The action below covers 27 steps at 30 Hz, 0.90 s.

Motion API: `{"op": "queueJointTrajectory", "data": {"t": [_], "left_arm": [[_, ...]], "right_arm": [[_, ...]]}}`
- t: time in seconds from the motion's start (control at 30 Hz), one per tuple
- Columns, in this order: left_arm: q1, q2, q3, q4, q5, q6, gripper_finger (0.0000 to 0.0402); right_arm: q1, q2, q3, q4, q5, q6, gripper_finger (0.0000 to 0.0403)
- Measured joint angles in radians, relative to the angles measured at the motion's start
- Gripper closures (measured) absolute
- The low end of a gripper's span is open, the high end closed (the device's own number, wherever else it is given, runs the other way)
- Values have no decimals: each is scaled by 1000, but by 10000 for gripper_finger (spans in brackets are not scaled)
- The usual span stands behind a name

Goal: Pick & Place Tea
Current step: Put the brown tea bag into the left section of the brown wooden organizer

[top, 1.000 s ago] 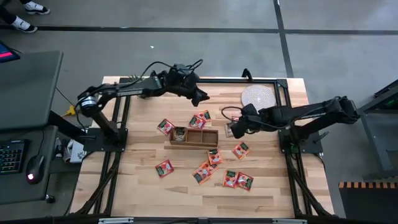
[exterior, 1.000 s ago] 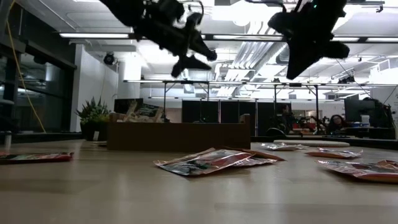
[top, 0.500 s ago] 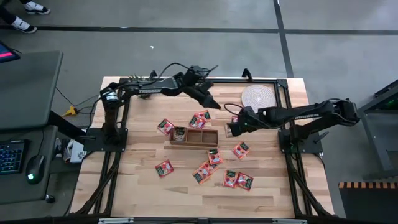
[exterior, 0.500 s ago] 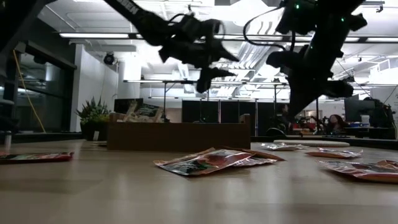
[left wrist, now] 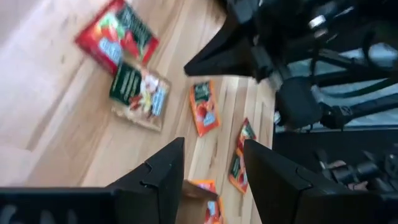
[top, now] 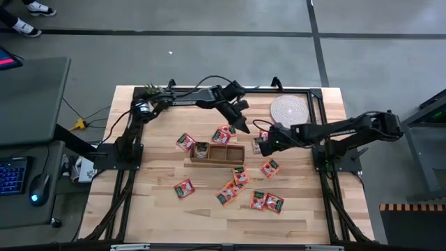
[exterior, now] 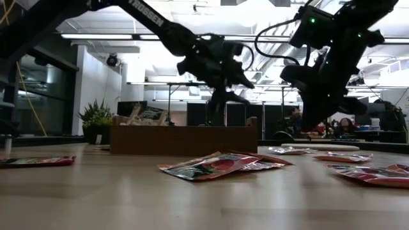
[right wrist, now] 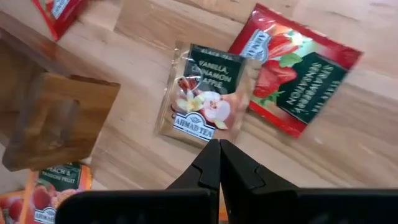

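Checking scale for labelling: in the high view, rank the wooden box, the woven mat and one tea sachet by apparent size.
1. wooden box
2. woven mat, nearly as large
3. tea sachet, far smallest

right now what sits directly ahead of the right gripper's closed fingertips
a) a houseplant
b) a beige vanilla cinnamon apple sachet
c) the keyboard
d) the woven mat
b: in the right wrist view the right gripper has its fingers pressed together, pointing at the beige vanilla sachet, which lies flat on the table partly overlapping a red strawberry sachet.
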Motion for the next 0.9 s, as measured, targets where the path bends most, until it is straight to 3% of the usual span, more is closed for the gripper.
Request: {"op": "queueJointTrajectory", "data": {"t": [0.47, 0.9], "left_arm": [[0, 23, 0, 11, 40, 48, 238], [0, 23, 0, 66, 35, 26, 238]], "right_arm": [[1, 1, -155, 312, -9, -167, 403], [1, 1, -178, 349, 4, -318, 403]]}}
